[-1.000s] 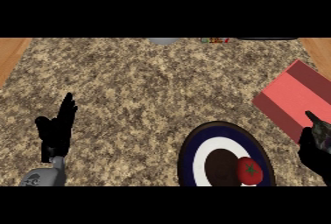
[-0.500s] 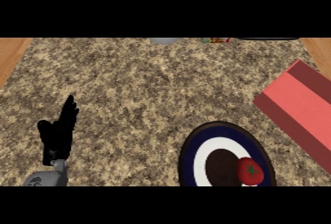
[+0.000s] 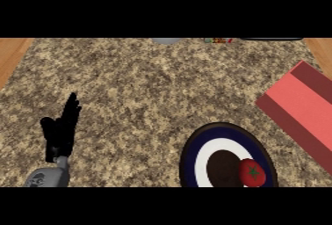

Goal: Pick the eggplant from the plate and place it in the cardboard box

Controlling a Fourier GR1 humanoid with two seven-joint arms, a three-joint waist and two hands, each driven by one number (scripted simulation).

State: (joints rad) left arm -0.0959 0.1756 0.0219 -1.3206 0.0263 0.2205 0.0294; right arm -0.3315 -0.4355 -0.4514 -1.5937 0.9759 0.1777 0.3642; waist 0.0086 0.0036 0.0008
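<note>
A speckled brown granite surface (image 3: 162,88) is stretching ahead; small grey and colourful items (image 3: 217,40) are sitting along its far edge.

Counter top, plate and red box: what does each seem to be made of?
The counter top looks like polished granite: speckled brown, tan and black grain. The plate seems glazed ceramic, with smooth dark blue, white and brown rings. The red box has flat, matte, plain faces, possibly cardboard, though the look leaves it open.

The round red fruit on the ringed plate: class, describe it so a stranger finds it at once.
On the speckled granite counter, find the dark blue and white ringed plate at the lower right, beside the red cardboard box. The small round red fruit with a green star-shaped stem sits right of the plate's dark centre, the only item there.
</note>
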